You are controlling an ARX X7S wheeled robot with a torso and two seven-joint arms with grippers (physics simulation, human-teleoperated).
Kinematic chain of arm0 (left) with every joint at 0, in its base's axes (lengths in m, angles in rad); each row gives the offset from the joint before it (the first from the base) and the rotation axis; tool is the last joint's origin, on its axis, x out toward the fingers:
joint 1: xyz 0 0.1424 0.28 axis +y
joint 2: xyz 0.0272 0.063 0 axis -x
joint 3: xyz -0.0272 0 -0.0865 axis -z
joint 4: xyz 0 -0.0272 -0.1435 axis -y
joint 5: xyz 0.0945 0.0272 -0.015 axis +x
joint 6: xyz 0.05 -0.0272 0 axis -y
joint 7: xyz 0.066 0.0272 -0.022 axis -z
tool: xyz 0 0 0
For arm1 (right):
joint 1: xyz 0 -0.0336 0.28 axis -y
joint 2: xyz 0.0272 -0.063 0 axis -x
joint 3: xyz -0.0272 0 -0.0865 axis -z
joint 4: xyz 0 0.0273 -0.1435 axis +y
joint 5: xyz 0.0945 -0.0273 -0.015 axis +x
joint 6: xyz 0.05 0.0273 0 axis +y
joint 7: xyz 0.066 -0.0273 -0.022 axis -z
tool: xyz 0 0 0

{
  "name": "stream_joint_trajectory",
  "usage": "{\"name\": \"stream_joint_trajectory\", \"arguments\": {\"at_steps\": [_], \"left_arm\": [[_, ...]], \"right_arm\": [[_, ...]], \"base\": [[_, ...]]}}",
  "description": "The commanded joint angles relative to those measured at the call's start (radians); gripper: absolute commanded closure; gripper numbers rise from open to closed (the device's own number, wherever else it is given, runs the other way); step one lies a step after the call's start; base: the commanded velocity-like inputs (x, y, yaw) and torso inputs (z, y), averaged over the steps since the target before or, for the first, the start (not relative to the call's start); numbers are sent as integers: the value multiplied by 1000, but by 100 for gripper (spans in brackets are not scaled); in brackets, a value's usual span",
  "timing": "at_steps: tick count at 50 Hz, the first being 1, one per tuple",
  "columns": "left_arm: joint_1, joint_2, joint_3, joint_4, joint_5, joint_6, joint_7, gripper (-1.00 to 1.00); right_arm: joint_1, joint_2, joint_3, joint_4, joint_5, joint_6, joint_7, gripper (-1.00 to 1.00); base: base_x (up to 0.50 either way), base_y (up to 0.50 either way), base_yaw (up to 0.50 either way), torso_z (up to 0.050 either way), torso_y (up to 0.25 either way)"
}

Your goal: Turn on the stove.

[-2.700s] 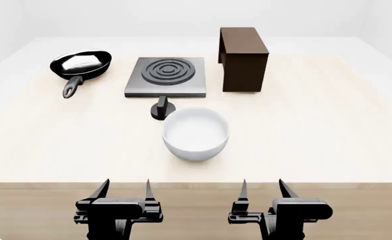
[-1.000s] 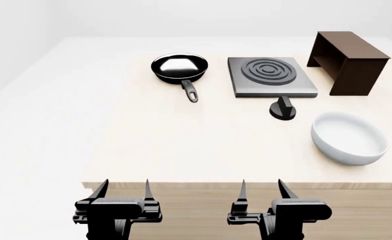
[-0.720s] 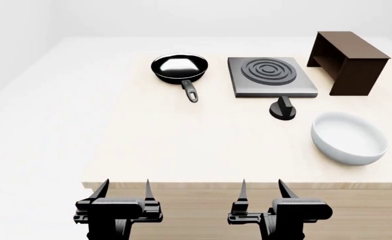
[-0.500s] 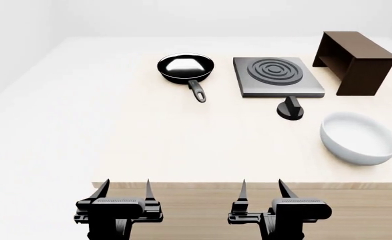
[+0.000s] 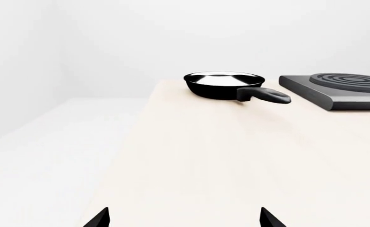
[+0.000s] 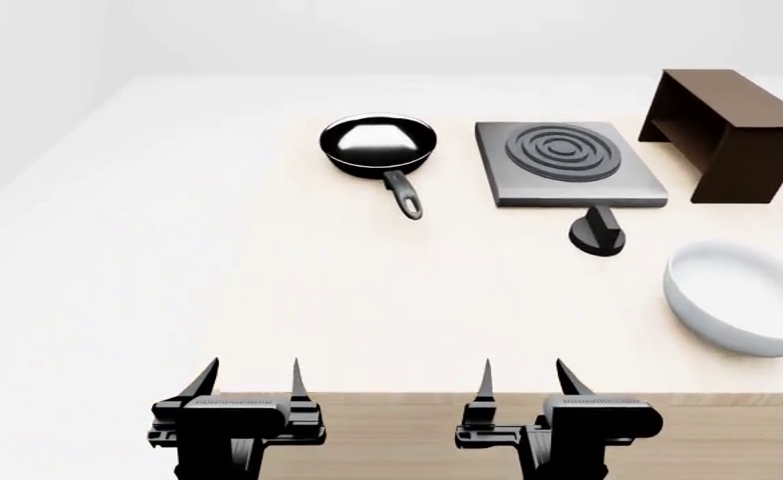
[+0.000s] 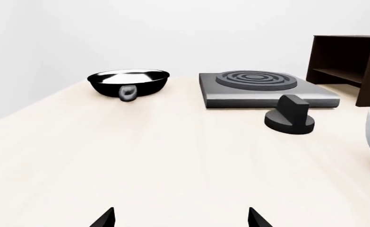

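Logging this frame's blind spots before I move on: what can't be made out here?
- White bowl: cut off by the head view's right edge; only a sliver shows in the right wrist view.
- Knob: any on/off marking is too small to read.
- Stove: cropped in the left wrist view.
- Shelf: cropped in the right wrist view.

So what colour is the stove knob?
Black; the knob shows best in the right wrist view, in front of the grey stove.

Bright, even, diffuse light fills all three rendered views, seemingly from overhead. Shadows are faint and soft. A white glare patch sits inside the black frying pan [image 6: 378, 143]. Everything is sharp, with no blur or visible edge distortion; white walls and floor nearly merge
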Motion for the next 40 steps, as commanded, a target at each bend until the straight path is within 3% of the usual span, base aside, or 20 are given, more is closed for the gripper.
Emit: {"name": "stream_joint_trajectory", "arguments": {"at_steps": [1, 40], "left_arm": [[-3, -6, 9, 0, -5, 0, -7, -100], [-5, -25, 33, -2, -24, 7, -27, -100]], "right_arm": [[6, 6, -5, 4, 11, 3, 5, -100], [9, 23, -30, 8, 23, -5, 32, -100]], "base": [[371, 0, 0, 0, 0], [426, -101, 0, 0, 0]]}}
